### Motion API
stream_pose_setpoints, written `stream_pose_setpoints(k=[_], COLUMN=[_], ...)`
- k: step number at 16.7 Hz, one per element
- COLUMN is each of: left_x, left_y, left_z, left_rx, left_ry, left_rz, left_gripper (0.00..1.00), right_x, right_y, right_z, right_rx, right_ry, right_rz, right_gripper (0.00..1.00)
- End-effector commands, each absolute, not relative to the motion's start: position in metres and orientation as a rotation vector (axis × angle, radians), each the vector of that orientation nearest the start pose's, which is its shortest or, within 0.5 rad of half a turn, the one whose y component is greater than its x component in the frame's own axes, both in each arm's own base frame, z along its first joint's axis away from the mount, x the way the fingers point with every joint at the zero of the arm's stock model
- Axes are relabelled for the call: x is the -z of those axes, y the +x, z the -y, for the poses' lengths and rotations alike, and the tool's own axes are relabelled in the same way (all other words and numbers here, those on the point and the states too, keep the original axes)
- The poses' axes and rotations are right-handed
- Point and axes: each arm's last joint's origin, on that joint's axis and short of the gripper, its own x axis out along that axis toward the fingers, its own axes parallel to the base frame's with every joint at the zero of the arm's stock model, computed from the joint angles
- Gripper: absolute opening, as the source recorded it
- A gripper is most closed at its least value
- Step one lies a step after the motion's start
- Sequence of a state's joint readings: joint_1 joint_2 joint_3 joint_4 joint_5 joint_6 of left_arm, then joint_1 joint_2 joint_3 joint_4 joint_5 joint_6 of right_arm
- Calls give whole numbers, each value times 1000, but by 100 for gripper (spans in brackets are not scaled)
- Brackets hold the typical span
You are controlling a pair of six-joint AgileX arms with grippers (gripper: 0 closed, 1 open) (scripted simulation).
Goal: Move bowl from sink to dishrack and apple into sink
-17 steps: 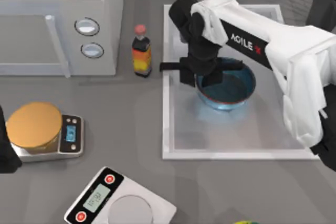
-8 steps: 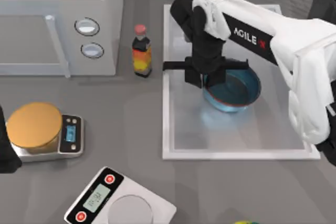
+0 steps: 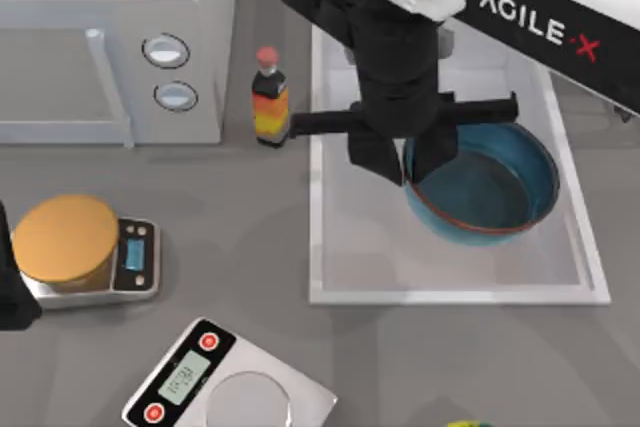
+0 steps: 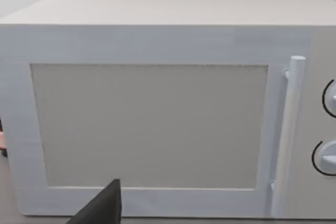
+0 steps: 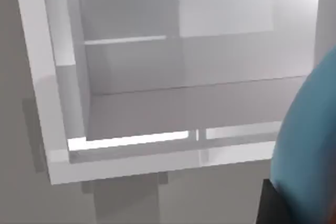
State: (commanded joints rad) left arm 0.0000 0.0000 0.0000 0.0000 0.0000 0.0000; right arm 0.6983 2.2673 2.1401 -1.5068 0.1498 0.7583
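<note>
Right gripper [image 3: 412, 162] pinches the left rim of the bowl [image 3: 490, 185], fingers closed across the rim, bowl raised over the sink [image 3: 322, 247]. Left arm parked at table's left, facing the microwave [image 4: 157, 103], fingers unreadable. Dishrack lies farther right of the bowl, so I judge a rightward carry comes next.

Bowl [image 3: 482, 185] higher in right claw [image 3: 410, 162], rightward.
</note>
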Motion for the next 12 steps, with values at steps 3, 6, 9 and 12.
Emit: stream_pose_setpoints(k=[3, 6, 9, 12], left_x=[-160, -160, -160, -160], left_y=[106, 106, 106, 106], left_z=[1, 1, 1, 1], left_rx=[0, 0, 0, 0], left_ry=[0, 0, 0, 0], left_rz=[0, 0, 0, 0], left_gripper=[100, 100, 100, 100], right_x=[-299, -333, -348, -349], right_y=[265, 209, 181, 179], right_z=[-279, -272, -268, -267], right_rx=[113, 62, 18, 14], right_ry=[-43, -10, 11, 12], right_rz=[-1449, -1398, -1370, -1368], right_gripper=[0, 0, 0, 0])
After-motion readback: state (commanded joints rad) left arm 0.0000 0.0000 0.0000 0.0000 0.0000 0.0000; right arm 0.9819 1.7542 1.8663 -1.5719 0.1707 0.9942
